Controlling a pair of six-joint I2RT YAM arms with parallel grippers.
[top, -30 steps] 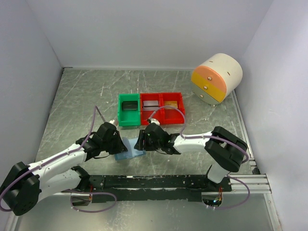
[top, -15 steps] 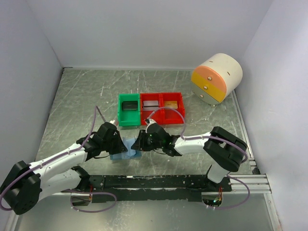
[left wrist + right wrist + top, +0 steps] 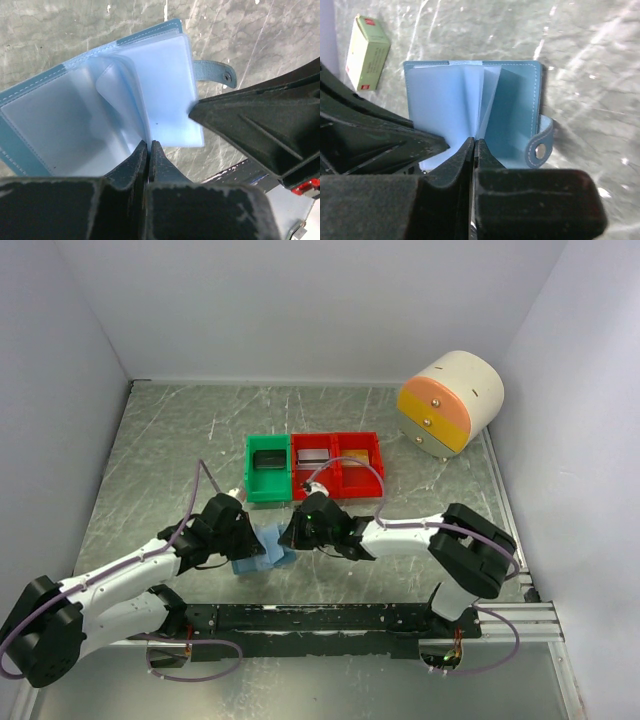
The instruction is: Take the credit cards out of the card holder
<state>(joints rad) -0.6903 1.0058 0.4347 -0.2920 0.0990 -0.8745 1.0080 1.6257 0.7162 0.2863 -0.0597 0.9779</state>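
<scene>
Card holder (image 3: 520, 112) open; left jaws, right jaws pinch its sleeves (image 3: 165, 90); cream box (image 3: 366, 52) only right-wrist view.

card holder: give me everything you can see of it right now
The card holder is a small slate-blue wallet with pale stitching, leather-like, open on the marbled table. Its light-blue inside shows, with clear flexible sleeves fanned up from the spine. A strap with a pale snap sticks out from one edge. The left gripper and right gripper are each shut on a sleeve edge from opposite sides. I can make out no card in the sleeves.
</scene>
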